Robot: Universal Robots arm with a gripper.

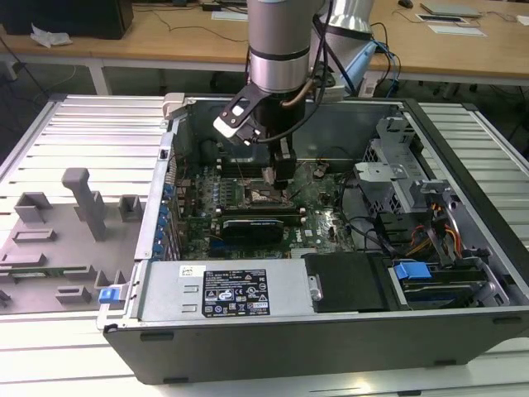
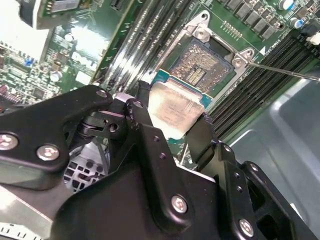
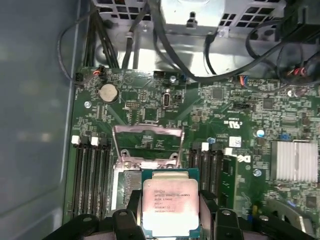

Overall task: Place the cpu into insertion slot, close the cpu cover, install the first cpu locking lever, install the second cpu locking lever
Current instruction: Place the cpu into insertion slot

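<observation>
My gripper [image 3: 170, 212] is shut on the cpu [image 3: 170, 202], a flat square chip with a pale metal top and a green rim, gripped by two opposite edges. In the second wrist view the cpu [image 2: 175, 107] hangs just above and beside the insertion slot [image 2: 201, 66], whose contact field is bare. The cpu cover [image 3: 147, 131], a thin silvery frame, stands swung open behind the insertion slot [image 3: 125, 182]. A thin metal locking lever [image 2: 282, 71] sticks out from one corner of the slot. In the exterior view my gripper [image 1: 278, 182] reaches down into the open computer case over the motherboard [image 1: 322, 219].
Long black memory slots [image 3: 92, 175] flank the socket on both sides. A finned heat sink [image 3: 295, 161] and black cables [image 3: 215, 65] lie nearby. The case holds a drive cage [image 1: 397, 178] and a power supply [image 1: 235, 289]. A grey fixture tray [image 1: 58, 240] sits beside the case.
</observation>
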